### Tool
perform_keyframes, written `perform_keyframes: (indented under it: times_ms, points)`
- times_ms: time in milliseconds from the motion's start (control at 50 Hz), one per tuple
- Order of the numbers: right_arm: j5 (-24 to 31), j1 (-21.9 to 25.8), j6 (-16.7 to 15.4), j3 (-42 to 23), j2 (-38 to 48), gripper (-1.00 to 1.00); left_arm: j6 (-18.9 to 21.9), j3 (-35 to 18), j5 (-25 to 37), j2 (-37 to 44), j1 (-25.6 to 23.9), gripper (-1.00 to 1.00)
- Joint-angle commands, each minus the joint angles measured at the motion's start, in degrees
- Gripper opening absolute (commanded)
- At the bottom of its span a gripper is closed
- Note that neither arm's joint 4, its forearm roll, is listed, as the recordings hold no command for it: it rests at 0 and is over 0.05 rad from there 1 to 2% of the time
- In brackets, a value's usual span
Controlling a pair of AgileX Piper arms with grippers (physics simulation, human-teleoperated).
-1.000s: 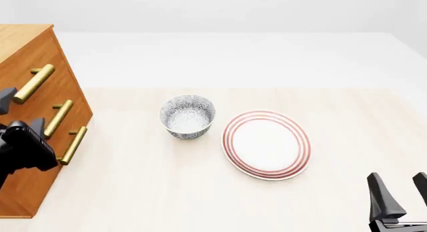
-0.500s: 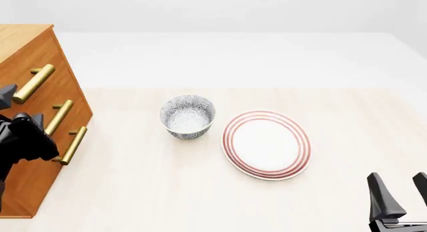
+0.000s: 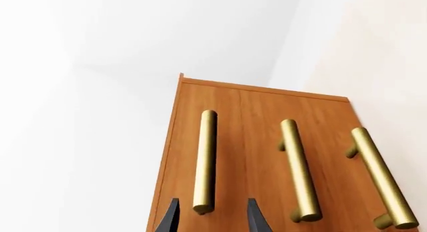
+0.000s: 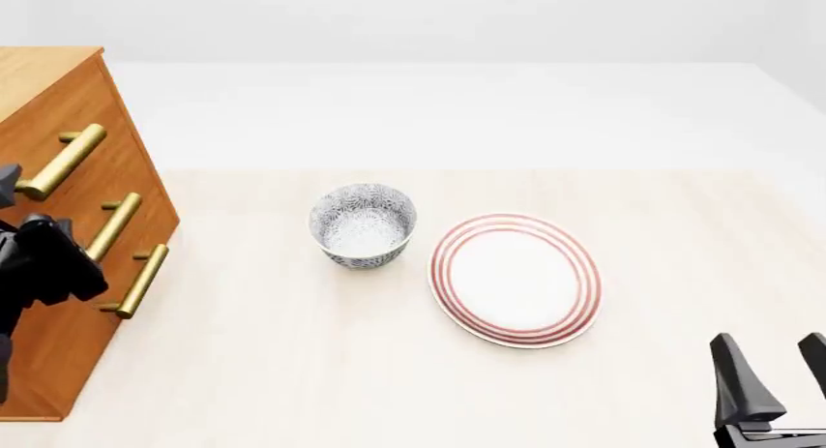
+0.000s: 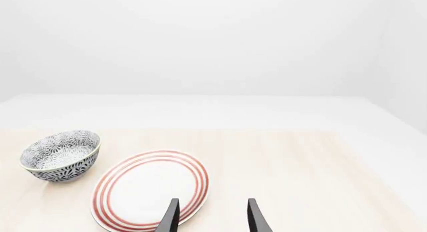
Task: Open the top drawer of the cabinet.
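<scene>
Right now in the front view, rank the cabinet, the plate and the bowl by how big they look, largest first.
1. The cabinet, largest by far, though cut off at the left edge.
2. The red-ringed plate.
3. The patterned bowl, smallest.
Plate and bowl sit at similar depth, so nearness hardly affects their order.

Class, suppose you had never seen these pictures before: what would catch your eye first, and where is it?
The tall orange-brown cabinet at the table's left edge stands out, its three brass handles in a row. The left gripper has its open fingers on either side of the end of the top drawer handle, not yet closed on it. Mid-table sit a patterned bowl and, to its right, a red-ringed plate.
</scene>
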Motion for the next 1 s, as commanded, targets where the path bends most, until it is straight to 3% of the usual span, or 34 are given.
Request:
perform_keyframes:
  times_ms: [20,380,400,1000]
  points:
    - [0.0,0.0,0.0,0.0,0.0,1.0,0.2,-0.5,-2.1,3.3,1.4,1.0]
    - [0.0,0.0,0.0,0.0,0.0,1.0,0.2,-2.9,-3.7,6.8,2.6,1.0]
    - [0.0,0.0,0.0,0.0,0.0,1.0,0.3,-2.8,-4.2,6.7,2.6,-1.0]
    - [0.0,0.0,0.0,0.0,0.0,1.0,5.7,0.6,-4.5,3.0,-1.0,-1.0]
